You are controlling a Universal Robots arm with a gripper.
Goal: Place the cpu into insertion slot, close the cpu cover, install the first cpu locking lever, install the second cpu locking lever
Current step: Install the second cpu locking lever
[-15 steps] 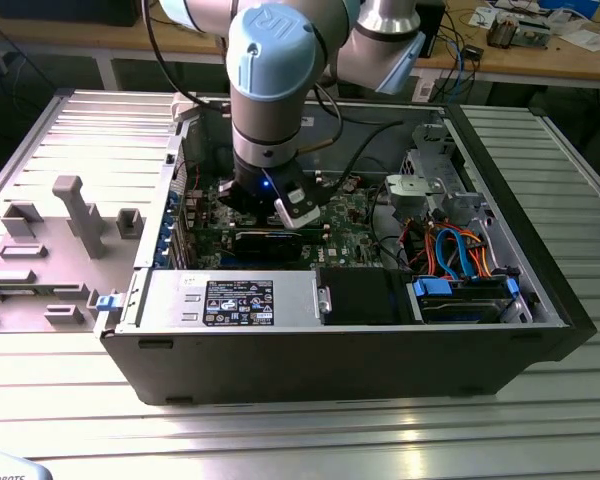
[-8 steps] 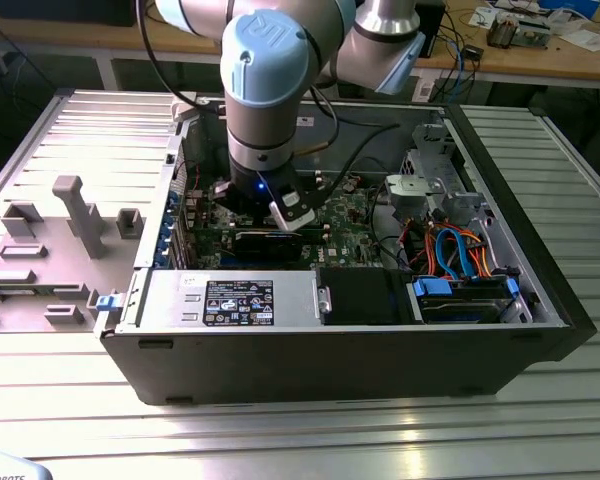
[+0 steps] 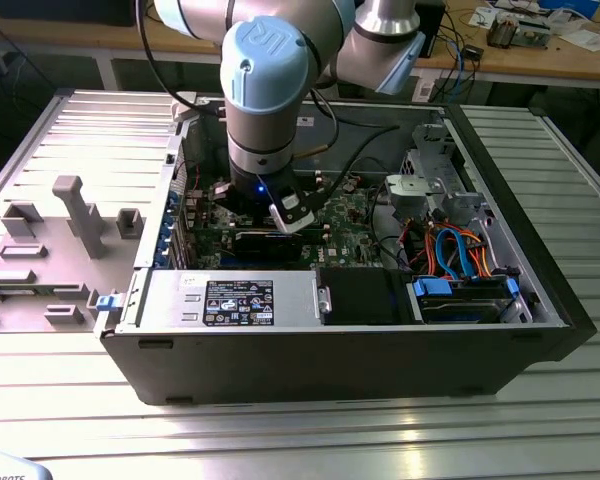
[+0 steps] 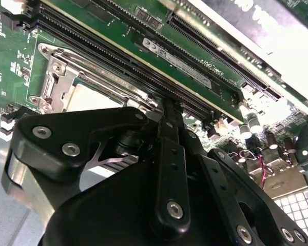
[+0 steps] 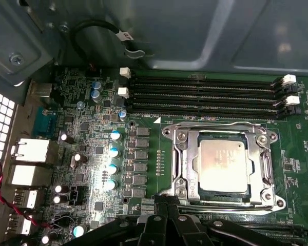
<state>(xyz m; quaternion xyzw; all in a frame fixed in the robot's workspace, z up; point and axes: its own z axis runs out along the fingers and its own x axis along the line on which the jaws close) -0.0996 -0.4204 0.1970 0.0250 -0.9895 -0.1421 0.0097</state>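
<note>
First wrist view: the cpu point(image 5: 223, 165) lies flat in the insertion slot point(image 5: 177, 169), silvery top up, with the cpu cover point(image 5: 263, 159) closed down around it as a bright-metal frame. One locking lever point(image 5: 231, 206) runs along the socket edge nearest my claw point(image 5: 167, 215); a second lever point(image 5: 215, 124) runs along the far edge, beside the memory slots point(image 5: 205, 95). Whether either is latched I cannot tell.

My fingers are drawn together at the tips, gripping nothing, just beside the near lever.

Handling, as I judge it:
- The cpu is light, stiff and fragile underneath; hold it by its edges only.
- The cover is thin, stiff plate; press on the frame, not the chip.
- The levers are springy wire, likely slippery; push near the free end.

Count: one cpu, one socket, one cover, two levers, more than four memory slots.

In the exterior view my arm point(image 3: 265, 90) reaches down into the open computer case point(image 3: 540, 290).
</note>
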